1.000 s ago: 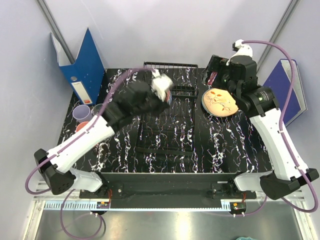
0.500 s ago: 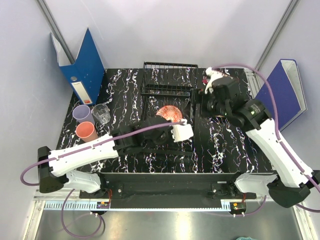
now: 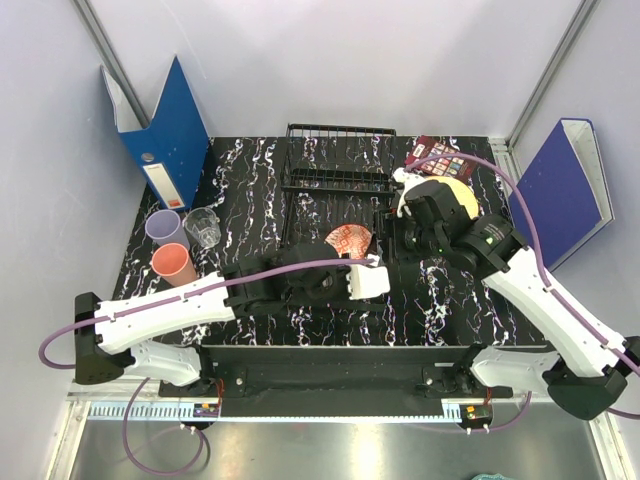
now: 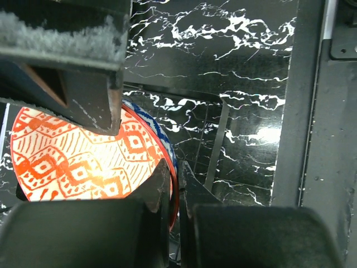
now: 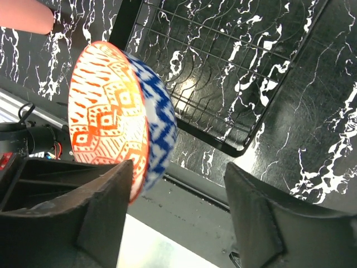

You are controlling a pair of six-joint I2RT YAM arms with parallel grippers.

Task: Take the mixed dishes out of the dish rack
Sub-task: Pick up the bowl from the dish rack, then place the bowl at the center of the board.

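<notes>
The blue-and-white patterned bowl [image 3: 348, 240], orange inside, is held on edge over the flat tray part of the black wire dish rack [image 3: 335, 182]. My left gripper [image 3: 354, 266] is shut on its rim; the left wrist view shows the jaws [image 4: 175, 167] pinching the rim of the bowl [image 4: 72, 162]. My right gripper [image 3: 387, 238] is open just right of the bowl. In the right wrist view the bowl [image 5: 120, 125] reaches beside one finger [image 5: 106, 206] of the open gripper [image 5: 179, 167]. The cream plate [image 3: 462, 196] lies partly under the right arm. The white plate is out of view.
Lavender cup [image 3: 163, 226], clear glass cup [image 3: 203, 228] and salmon-pink cup [image 3: 175, 263] stand at the table's left edge. The dark red palette [image 3: 440, 155] lies at the back right. Blue binders stand at far left [image 3: 165, 125] and far right [image 3: 565, 185].
My left gripper came down from the rack's back to the front with the bowl and tipped it on edge. My right gripper left the cream plate and swung left, close to the bowl.
</notes>
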